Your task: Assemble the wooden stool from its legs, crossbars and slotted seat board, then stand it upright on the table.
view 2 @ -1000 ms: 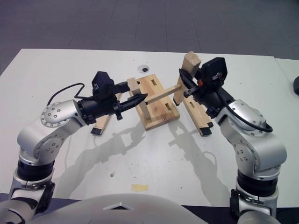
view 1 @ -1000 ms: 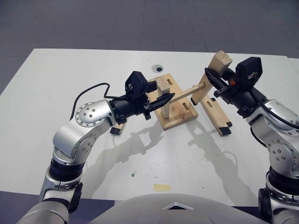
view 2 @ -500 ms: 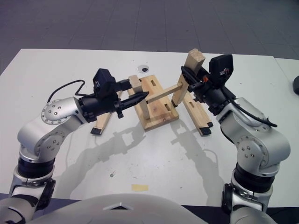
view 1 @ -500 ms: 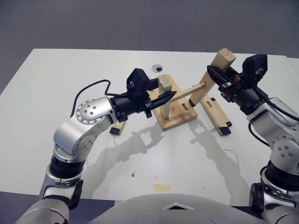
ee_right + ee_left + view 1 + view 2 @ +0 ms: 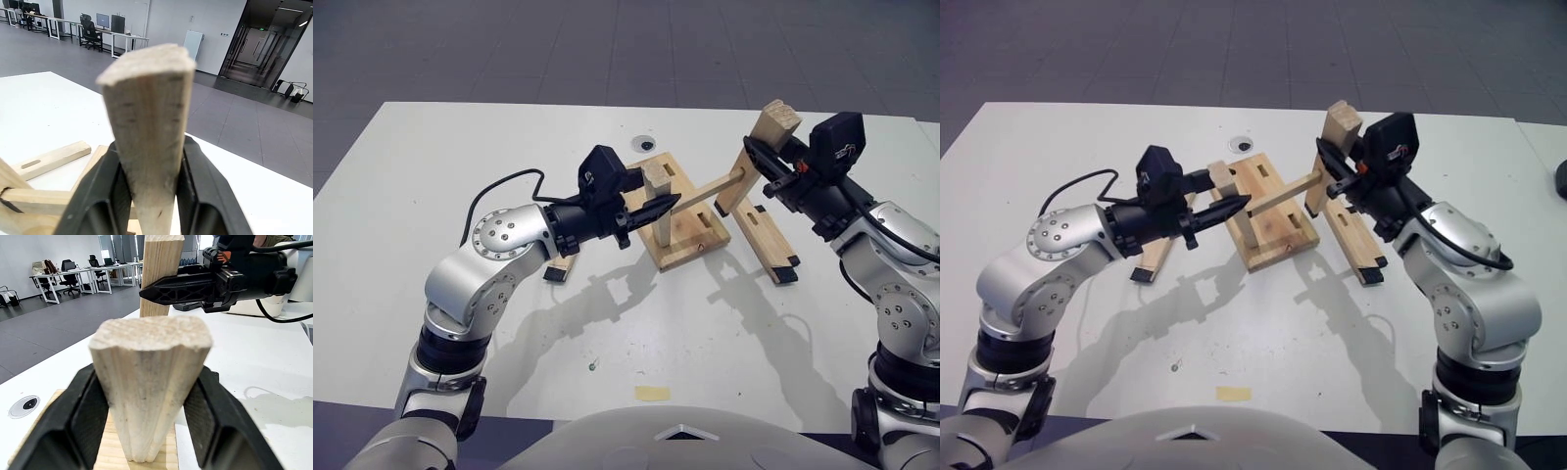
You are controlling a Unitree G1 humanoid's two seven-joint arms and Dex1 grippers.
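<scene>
**Bringing the second leg to its slot with the crossbar already bridging the pair**

A spare leg [image 5: 556, 270] is lying flat under the left arm, and the left hand [image 5: 660, 208] is pinching the first leg [image 5: 653, 180], which is standing upright in the slotted seat board [image 5: 690, 247] lying flat near the middle of the table's [image 5: 460, 157] far edge. The crossbar [image 5: 710, 189] is running from that leg to the second leg [image 5: 774, 121], which the right hand [image 5: 751, 157] is clamping at a tilt. Its foot is hanging by the board's right edge, and I cannot tell if it is touching. Another leg [image 5: 766, 241] is lying flat just beside it. In my judgement the left hand should be bracing firmly while the right is righting its leg over the slot, pressing straight down without levering the crossbar out.
</scene>
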